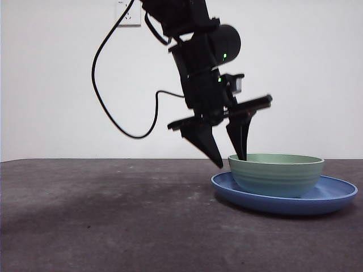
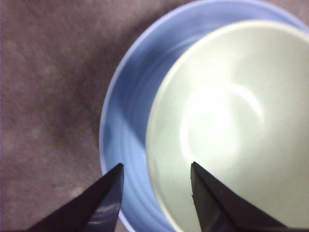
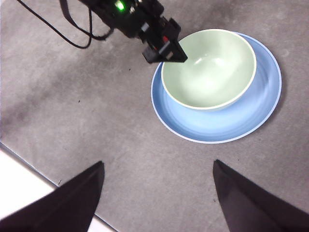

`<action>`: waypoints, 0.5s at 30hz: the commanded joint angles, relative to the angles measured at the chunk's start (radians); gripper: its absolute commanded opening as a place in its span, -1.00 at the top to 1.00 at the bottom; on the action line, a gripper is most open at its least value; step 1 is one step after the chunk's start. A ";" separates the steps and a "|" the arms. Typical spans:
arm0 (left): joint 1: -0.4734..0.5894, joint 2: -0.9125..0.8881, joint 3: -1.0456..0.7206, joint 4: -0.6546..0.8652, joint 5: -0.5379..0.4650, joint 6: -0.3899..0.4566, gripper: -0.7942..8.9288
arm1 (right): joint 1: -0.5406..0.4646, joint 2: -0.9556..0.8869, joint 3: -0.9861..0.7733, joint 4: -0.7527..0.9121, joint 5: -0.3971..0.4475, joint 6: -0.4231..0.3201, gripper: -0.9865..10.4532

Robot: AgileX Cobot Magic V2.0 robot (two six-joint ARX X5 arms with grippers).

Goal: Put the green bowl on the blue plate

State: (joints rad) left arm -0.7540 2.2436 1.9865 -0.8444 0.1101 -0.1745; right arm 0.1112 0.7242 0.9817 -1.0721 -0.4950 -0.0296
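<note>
The green bowl (image 1: 278, 175) sits upright in the blue plate (image 1: 334, 198), nearer the plate's left side. My left gripper (image 1: 231, 161) is open and straddles the bowl's left rim, one jaw inside the bowl and one outside over the plate, neither pressing the wall. The left wrist view shows the bowl (image 2: 227, 125), the plate (image 2: 125, 121) and the rim passing between the open jaws of the left gripper (image 2: 156, 165). My right gripper (image 3: 158, 164) is open and empty, high above the table, looking down on the bowl (image 3: 207, 67), the plate (image 3: 260, 106) and the left arm (image 3: 161, 48).
The left arm's black cable (image 1: 102, 102) loops down at the left. A wall socket (image 1: 127, 14) is on the white wall behind. The table's edge (image 3: 29, 169) runs near my right gripper. Bare dark tabletop (image 1: 102, 215) lies left of the plate.
</note>
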 commanded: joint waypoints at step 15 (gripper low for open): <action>0.078 -0.335 0.103 -0.077 0.002 0.005 0.26 | 0.003 0.006 0.019 0.008 -0.002 0.003 0.20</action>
State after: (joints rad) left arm -0.6777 1.9057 2.0624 -0.9173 0.1101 -0.1741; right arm 0.1112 0.7242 0.9817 -1.0718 -0.4950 -0.0292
